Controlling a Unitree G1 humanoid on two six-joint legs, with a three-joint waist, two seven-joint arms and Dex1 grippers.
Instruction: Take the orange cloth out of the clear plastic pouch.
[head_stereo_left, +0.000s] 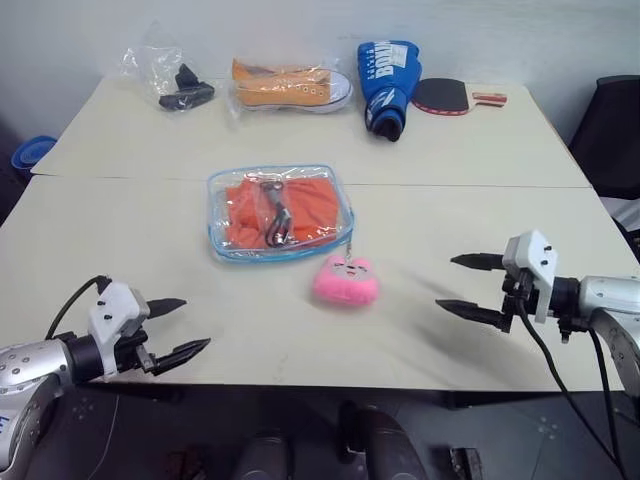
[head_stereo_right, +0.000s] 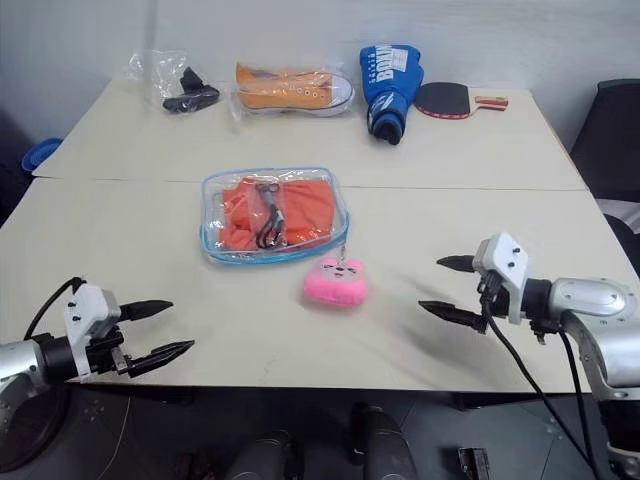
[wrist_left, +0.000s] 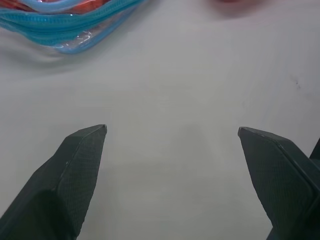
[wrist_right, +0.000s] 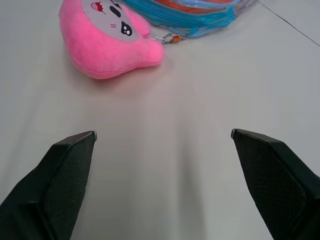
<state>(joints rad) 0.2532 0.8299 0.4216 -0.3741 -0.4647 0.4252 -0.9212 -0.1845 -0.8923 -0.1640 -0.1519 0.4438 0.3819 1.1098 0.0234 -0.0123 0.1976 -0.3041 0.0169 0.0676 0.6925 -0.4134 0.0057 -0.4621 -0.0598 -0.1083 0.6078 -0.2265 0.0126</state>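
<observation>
The clear plastic pouch (head_stereo_left: 279, 212) with light blue trim lies flat at the table's middle. Inside it is the folded orange cloth (head_stereo_left: 312, 205), with a dark clip resting on top. A pink plush charm (head_stereo_left: 345, 280) hangs off the pouch's near corner on a short chain. My left gripper (head_stereo_left: 183, 327) hovers open over the near left of the table, well short of the pouch. My right gripper (head_stereo_left: 462, 285) stands open at the near right, to the right of the plush. Nothing sits between either pair of fingers. The pouch edge (wrist_left: 65, 27) and plush (wrist_right: 107, 40) appear in the wrist views.
Along the far side lie a thin clear bag with a black item (head_stereo_left: 178, 88), a wrapped orange sneaker (head_stereo_left: 288, 86), a blue boxing glove (head_stereo_left: 388, 80) and a paddle (head_stereo_left: 445, 96). A seam (head_stereo_left: 420, 185) crosses the table behind the pouch. A dark chair (head_stereo_left: 612, 130) stands at the right.
</observation>
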